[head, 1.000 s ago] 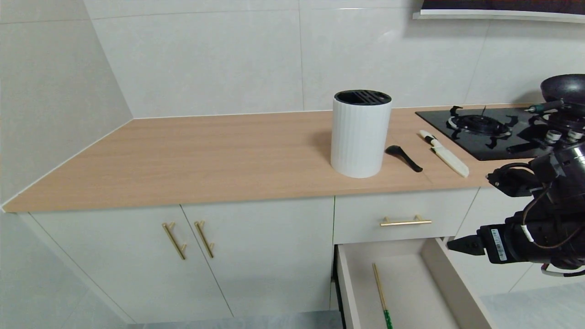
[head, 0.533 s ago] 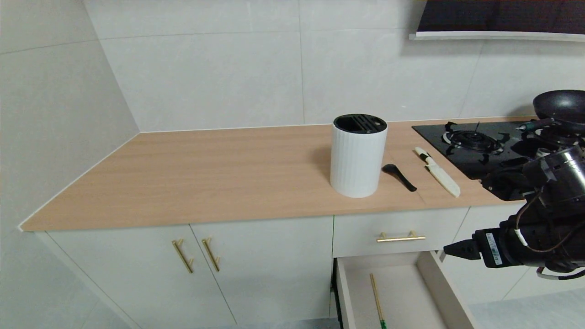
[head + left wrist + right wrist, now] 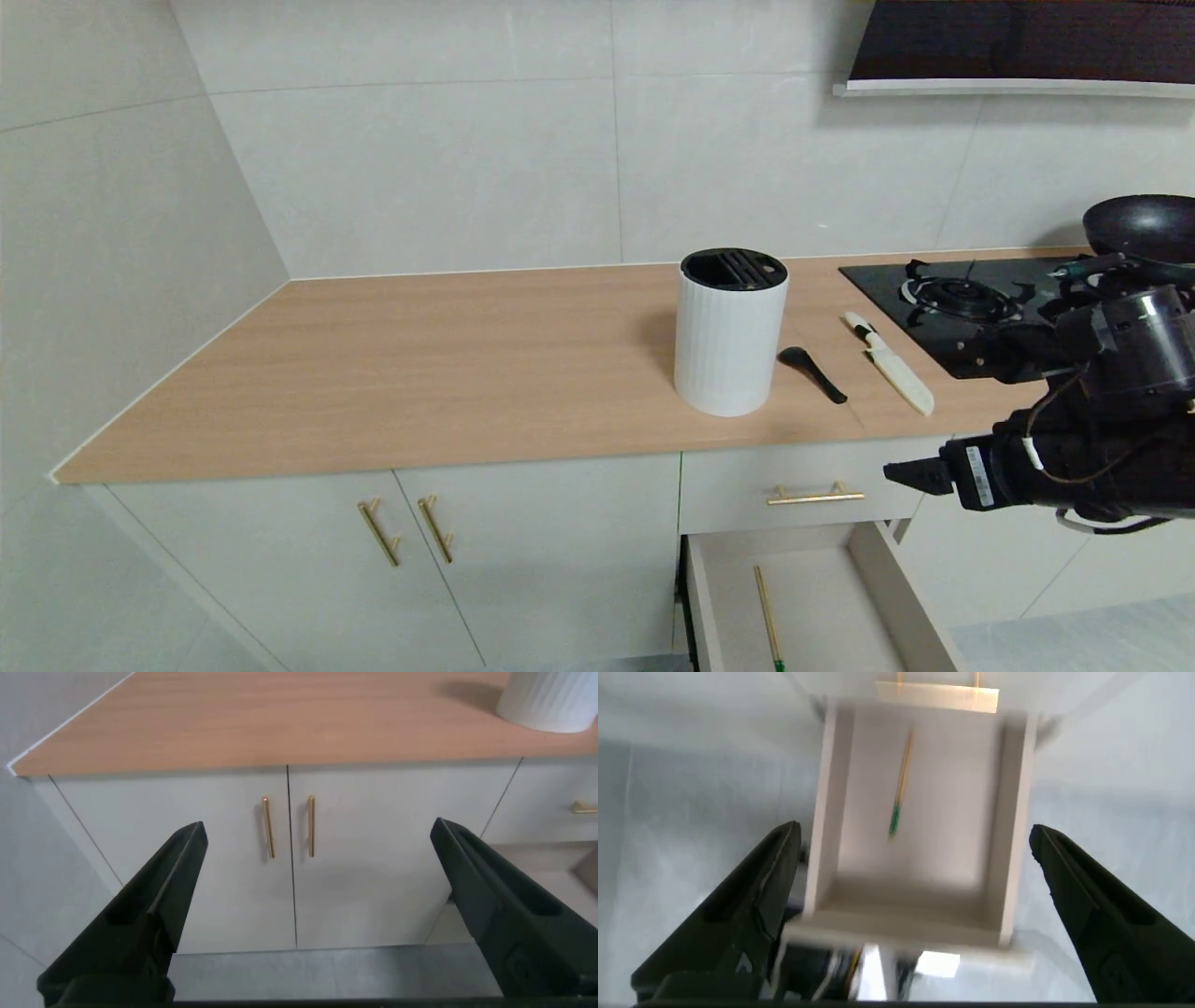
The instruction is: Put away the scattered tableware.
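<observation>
- Left gripper (image 3: 318, 833): jaws wide apart and empty, facing the cabinet doors (image 3: 392, 859) below the counter (image 3: 280, 719). Lifted carelessly from here, it could strike the counter's front edge.
- Holder (image 3: 730, 341): upright on the counter, near the front edge. It is tall, so a sideways brush from an arm going for the spoon could tip it.
- Spoon (image 3: 812, 371): lies flat just right of the holder. Its thin, low handle leaves little to pinch, so the fingers may slip or push it away.
- Knife (image 3: 889, 375): lies right of the spoon, tip toward the front edge. A nudge could slide it off the counter.
- Drawer (image 3: 892, 607): open below, with one chopstick (image 3: 767, 625) inside. A low-moving arm could catch its side wall.
- Right gripper (image 3: 915, 835): jaws wide apart and empty, above the open drawer.
- Writing: a white sticker (image 3: 976, 464) on the right arm carries print too small to read. No other writing can be made out.
</observation>
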### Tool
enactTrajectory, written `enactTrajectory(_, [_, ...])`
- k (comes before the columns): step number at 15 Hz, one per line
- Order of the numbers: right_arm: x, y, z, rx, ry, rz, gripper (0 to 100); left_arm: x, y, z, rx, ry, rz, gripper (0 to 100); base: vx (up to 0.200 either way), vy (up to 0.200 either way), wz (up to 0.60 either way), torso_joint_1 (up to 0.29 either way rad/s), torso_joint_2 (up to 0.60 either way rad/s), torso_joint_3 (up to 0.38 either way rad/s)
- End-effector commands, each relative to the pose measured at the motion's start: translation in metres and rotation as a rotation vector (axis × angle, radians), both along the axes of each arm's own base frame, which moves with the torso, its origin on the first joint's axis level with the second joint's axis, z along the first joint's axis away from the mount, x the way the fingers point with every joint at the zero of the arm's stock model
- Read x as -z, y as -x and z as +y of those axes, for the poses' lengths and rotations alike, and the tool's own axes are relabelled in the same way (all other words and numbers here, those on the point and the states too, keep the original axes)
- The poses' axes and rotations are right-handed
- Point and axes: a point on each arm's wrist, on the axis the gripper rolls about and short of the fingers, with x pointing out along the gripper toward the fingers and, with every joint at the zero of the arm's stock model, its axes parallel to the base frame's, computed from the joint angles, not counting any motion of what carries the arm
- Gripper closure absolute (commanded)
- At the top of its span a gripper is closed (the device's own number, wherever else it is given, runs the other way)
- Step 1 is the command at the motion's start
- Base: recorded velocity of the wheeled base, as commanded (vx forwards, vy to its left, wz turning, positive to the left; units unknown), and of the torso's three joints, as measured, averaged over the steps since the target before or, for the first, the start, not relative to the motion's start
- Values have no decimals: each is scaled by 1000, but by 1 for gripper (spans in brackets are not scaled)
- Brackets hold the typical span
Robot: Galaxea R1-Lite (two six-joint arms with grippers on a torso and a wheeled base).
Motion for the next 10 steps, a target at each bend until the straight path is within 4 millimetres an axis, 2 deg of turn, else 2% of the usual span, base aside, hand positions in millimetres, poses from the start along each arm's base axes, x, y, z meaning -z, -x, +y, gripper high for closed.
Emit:
enactTrajectory(1, [15,-58,-11,-26,15,-56,0,0,0,0,-1,0,0,0,0,0,0,0,0,0])
enactTrajectory(4, [27,-125,-16,-46,36,-150,0,0,0,0,-1,0,0,0,0,0,0,0,0,0])
enactTrajectory(5, [28,-135,-19,-43,44,-165,0,0,0,0,-1,0,0,0,0,0,0,0,0,0])
enactTrajectory(6, [31,-158,-24,-34,54,-192,0,0,0,0,-1,0,0,0,0,0,0,0,0,0])
enactTrajectory(8, [43,-173,-26,-39,40,-189,0,0,0,0,-1,0,0,0,0,0,0,0,0,0])
enactTrajectory(9, [62,-180,-24,-67,31,-161,0,0,0,0,-1,0,0,0,0,0,0,0,0,0])
enactTrajectory(10, [70,-185,-23,-69,28,-184,0,0,0,0,-1,0,0,0,0,0,0,0,0,0])
